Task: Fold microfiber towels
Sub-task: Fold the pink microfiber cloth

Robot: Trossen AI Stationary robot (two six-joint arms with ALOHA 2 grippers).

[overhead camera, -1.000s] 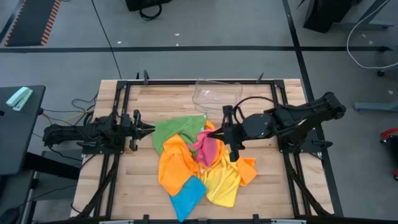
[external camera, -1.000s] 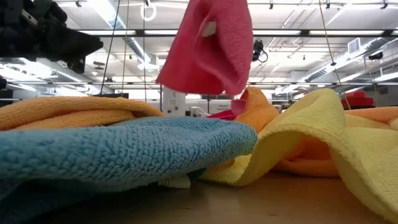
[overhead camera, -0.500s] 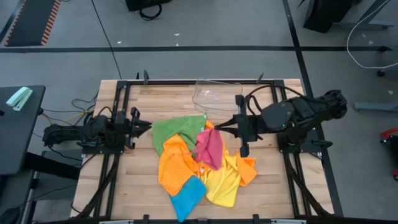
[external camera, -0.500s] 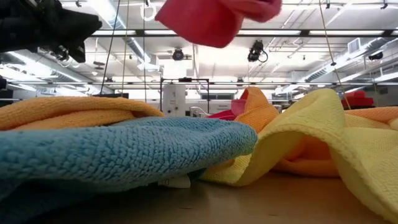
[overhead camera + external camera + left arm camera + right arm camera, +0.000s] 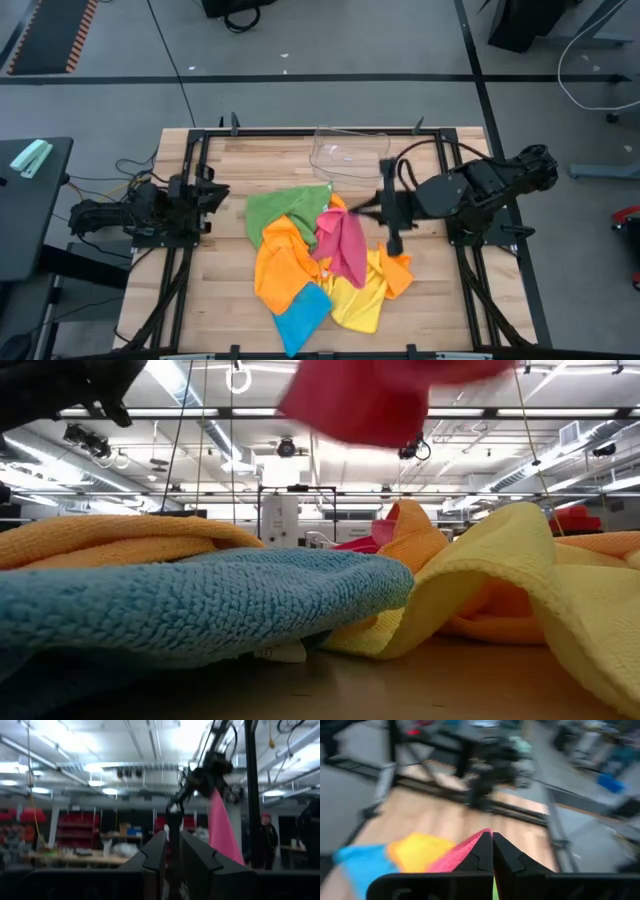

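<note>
The pink towel [image 5: 345,245] now hangs clear above the pile [image 5: 300,275], lifted higher by the right gripper [image 5: 372,208], clenched on its corner. Left gripper [image 5: 218,193], pulled back, holds nothing; spreading likely comes next.

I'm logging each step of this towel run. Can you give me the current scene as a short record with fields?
held item: pink towel, hanging above the pile
holder: right gripper, shut on its corner
left gripper: rising at table's left edge, fingers nearly closed, empty
pile: green towel, orange towel, yellow towel, blue towel, unfolded
behind pile: clear plastic tray
</note>
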